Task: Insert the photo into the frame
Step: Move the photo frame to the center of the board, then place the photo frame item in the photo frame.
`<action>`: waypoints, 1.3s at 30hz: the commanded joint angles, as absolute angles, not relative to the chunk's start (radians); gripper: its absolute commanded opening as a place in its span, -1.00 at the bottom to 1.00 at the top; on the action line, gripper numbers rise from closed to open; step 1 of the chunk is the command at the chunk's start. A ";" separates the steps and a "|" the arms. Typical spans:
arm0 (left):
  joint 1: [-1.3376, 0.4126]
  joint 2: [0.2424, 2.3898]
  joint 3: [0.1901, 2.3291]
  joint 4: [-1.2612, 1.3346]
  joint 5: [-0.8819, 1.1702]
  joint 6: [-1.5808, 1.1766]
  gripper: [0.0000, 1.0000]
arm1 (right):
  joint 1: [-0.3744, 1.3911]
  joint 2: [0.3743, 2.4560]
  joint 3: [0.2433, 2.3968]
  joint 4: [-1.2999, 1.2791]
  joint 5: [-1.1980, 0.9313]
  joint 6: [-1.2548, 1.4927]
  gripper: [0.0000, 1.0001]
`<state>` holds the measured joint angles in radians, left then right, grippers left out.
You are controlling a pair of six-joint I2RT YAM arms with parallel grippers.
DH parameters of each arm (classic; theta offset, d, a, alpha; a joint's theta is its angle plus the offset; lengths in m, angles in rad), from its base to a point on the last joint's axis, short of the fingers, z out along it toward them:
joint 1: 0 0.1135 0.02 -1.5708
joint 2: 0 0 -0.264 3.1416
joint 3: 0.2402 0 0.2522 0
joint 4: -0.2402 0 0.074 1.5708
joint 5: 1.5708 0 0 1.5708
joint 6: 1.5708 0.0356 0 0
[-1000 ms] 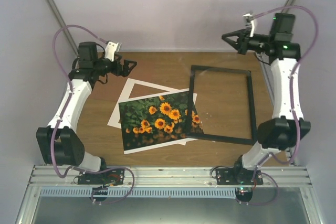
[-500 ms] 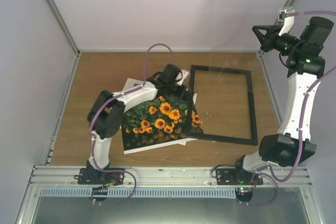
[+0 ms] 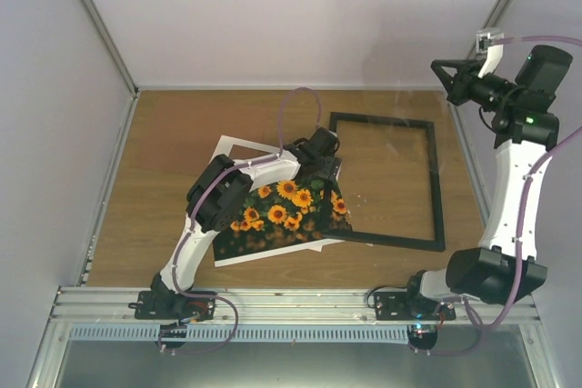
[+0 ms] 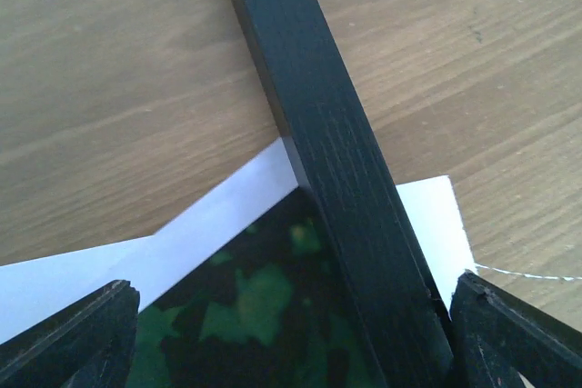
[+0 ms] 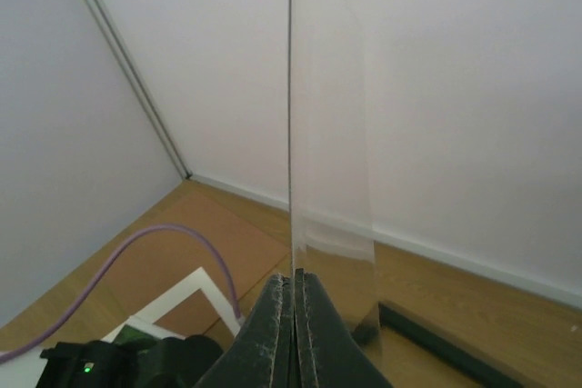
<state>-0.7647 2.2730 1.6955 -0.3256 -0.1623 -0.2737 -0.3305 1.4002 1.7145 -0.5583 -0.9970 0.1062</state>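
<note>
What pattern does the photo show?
The photo shows orange sunflowers on dark green leaves, with a white border; clearest in the top view.

Photo beside and partly under the frame, on the table

The frame (image 3: pixel 436 179) lies flat on the table (image 3: pixel 164 179), right of centre. The photo (image 3: pixel 273 215) lies to its left, resting on a mat board (image 3: pixel 232 147) that sticks out behind it and to its left. The photo's far right corner reaches under the frame's left rail. The left gripper (image 3: pixel 329 166) is above that corner, with one finger on either side of the rail. The right gripper (image 3: pixel 438 67) is raised beyond the frame's far right corner and pinches a side edge of an upright clear sheet (image 5: pixel 332 179).
</note>
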 commanded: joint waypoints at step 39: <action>-0.324 1.827 1.170 0.431 1.305 -0.511 0.98 | -0.192 1.274 1.355 -0.360 -1.433 0.258 -0.99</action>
<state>-0.3191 1.8156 1.2442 0.1394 1.0855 -0.3477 -0.2169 1.2964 1.2987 -0.3309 -1.3411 0.3672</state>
